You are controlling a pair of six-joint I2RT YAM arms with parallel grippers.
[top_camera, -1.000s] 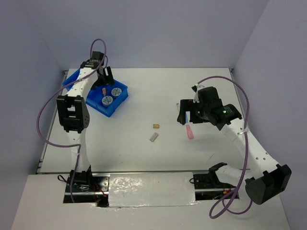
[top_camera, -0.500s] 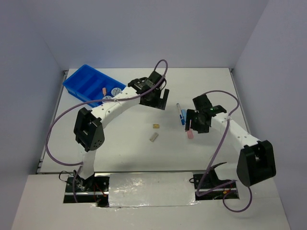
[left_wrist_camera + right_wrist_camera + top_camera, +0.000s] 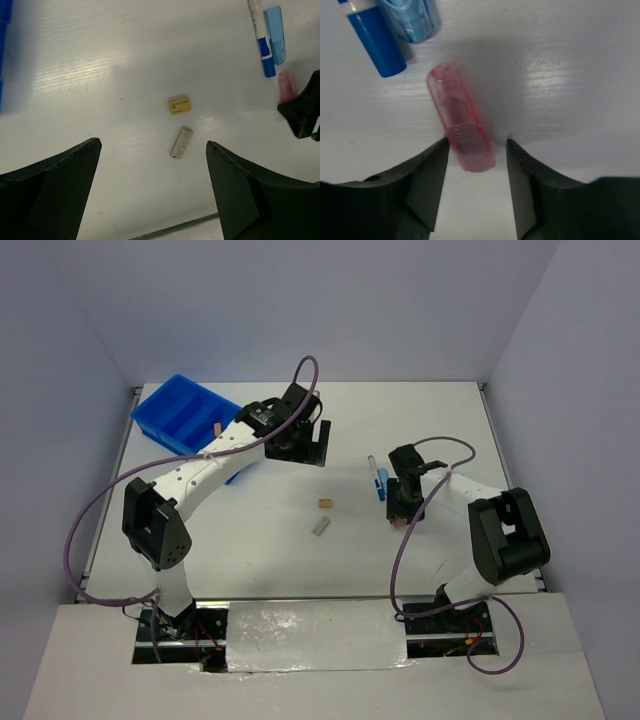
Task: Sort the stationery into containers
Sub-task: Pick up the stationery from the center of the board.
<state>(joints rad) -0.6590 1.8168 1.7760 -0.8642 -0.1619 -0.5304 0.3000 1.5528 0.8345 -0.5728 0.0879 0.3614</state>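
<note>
Jaws: right gripper (image 3: 476,150) narrow, straddling one pink stick (image 3: 460,120); left gripper (image 3: 152,144) wide, empty. One pen (image 3: 261,37) on the stick's far side; one tan cube (image 3: 179,105) and one grey block (image 3: 181,143) to its left.

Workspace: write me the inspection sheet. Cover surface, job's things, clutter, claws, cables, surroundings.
Surface: white table, no spill or damage seen.
Job's things: bright blue compartmented plastic tray at far left, small orange stick inside; white-and-blue pen with clear blue cap beside it, translucent pink stick, small tan cube and grey block loose on the table.
Clutter: nothing seen.
Claws: left claw open, holding nothing; right claw half open and closing, fingers straddling the pink stick.
Cables: left purple cable and right purple cable loop off the arms.
Surroundings: plain pale walls; silver tape strip at the near edge.
</note>
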